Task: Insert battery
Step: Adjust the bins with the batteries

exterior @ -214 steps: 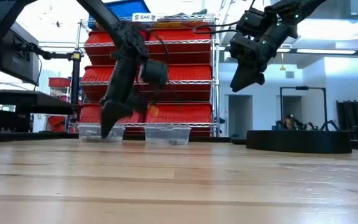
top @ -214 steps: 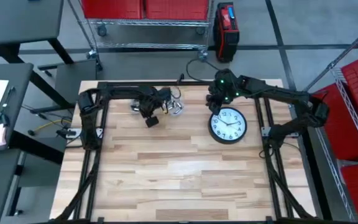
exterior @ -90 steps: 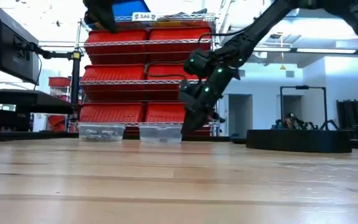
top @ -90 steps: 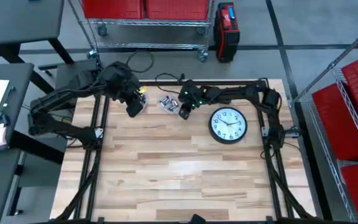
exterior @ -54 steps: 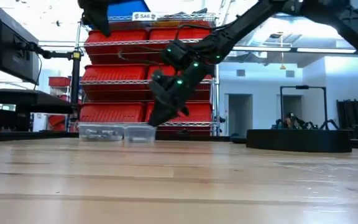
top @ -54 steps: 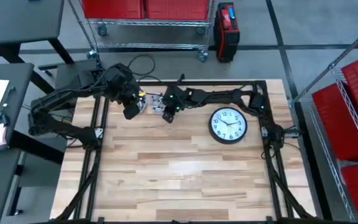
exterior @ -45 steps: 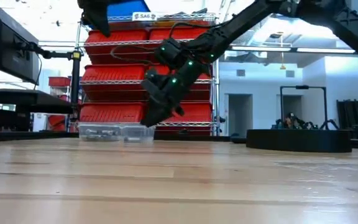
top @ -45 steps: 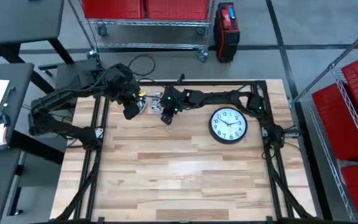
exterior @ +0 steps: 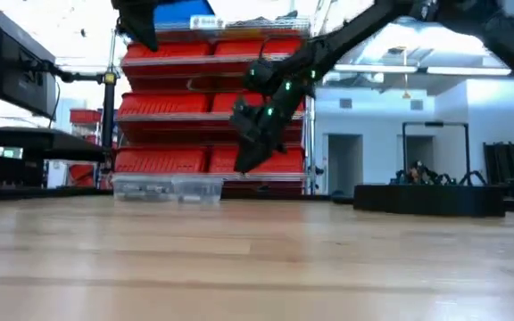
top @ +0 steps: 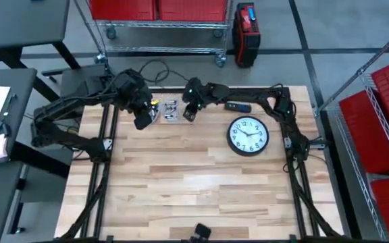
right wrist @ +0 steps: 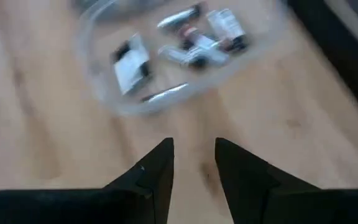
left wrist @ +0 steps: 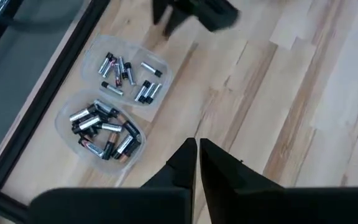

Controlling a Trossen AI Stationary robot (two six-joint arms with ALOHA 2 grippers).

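The right arm reaches from the right edge of the high view across the upper part of the table, and its right gripper (top: 189,115) hangs just right of two clear dishes, its fingers (right wrist: 156,173) parted with nothing between them. The left arm bends in from the upper left, and the left gripper (top: 141,121) sits just left of the same dishes, its fingers (left wrist: 182,163) pressed together and empty.

The table (top: 194,196) is pale wood planks inside a black frame. Beyond it, in the low view, a wire rack holds red bins (exterior: 212,107) in rows, and the room behind is bright.

Two shallow clear dishes lie side by side at upper centre of the high view: the fuller dish (left wrist: 101,132) holds a heap of batteries too many to count, and the other dish (left wrist: 128,76) roughly ten scattered ones. One round wall clock (top: 247,136) lies face up right of centre, well apart from the dishes.
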